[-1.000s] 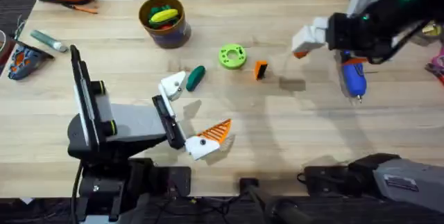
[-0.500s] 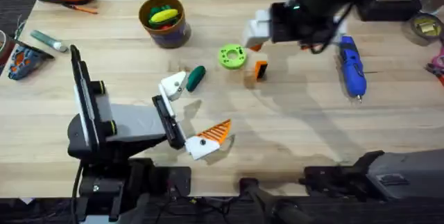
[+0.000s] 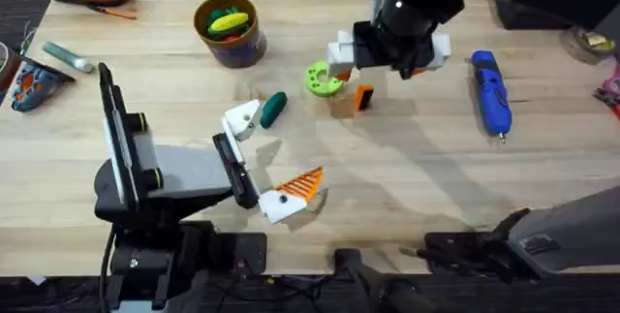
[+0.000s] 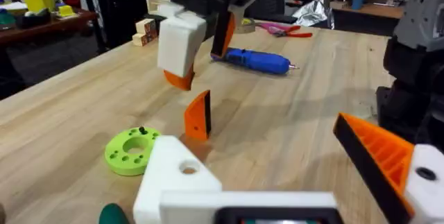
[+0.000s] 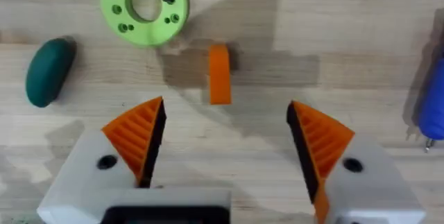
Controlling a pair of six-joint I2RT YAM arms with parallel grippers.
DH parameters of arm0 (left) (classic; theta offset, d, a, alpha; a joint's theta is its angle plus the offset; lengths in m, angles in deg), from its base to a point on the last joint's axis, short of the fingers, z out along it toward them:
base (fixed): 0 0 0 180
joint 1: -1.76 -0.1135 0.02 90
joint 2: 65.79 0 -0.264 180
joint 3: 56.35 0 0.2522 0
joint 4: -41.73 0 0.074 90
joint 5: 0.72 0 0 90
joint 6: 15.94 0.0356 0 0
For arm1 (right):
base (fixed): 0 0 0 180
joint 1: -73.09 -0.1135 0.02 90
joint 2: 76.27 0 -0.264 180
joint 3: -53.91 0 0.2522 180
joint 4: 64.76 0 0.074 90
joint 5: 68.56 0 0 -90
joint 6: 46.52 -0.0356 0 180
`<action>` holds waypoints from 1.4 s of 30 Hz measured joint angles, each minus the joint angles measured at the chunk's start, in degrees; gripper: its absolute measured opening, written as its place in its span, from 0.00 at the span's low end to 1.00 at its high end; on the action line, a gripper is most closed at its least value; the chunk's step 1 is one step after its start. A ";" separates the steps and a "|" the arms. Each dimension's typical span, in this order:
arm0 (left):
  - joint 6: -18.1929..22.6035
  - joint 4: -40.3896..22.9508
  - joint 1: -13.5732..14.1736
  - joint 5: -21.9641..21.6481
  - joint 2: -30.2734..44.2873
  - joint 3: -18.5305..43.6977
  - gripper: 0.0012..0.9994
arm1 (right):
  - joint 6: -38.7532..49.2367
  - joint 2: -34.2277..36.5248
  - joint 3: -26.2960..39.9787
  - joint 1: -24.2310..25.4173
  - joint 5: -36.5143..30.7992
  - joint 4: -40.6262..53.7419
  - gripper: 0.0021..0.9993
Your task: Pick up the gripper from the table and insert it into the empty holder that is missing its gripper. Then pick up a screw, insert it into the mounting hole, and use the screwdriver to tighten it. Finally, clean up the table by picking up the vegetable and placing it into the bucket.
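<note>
Having swung in from the screwdriver (image 3: 489, 93), the right gripper (image 5: 225, 141) hovers over the gripper (image 5: 219, 73), fingers wide apart and empty, ready to descend.

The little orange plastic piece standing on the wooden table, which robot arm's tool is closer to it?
Right. The right tool hovers directly over the small orange plastic finger piece, fingers open. The left tool rests farther off, toward the table's near edge.

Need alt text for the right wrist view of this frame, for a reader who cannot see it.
The right end effector hangs open above the small orange gripper standing on the wooden table. Beyond it lies a green ring, with the dark green vegetable to one side and the blue screwdriver at the opposite edge.
</note>
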 joint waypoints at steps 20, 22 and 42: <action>0.00 0.00 0.00 0.00 0.02 0.00 0.99 | 1.47 5.57 -5.04 5.53 5.55 -4.03 0.95; 0.00 0.00 0.00 0.02 0.00 0.00 0.99 | 1.94 6.14 -5.04 5.38 5.88 -4.16 0.94; 0.00 0.00 0.00 0.00 0.00 0.00 0.99 | 3.81 6.16 -7.82 2.80 6.87 -8.66 0.82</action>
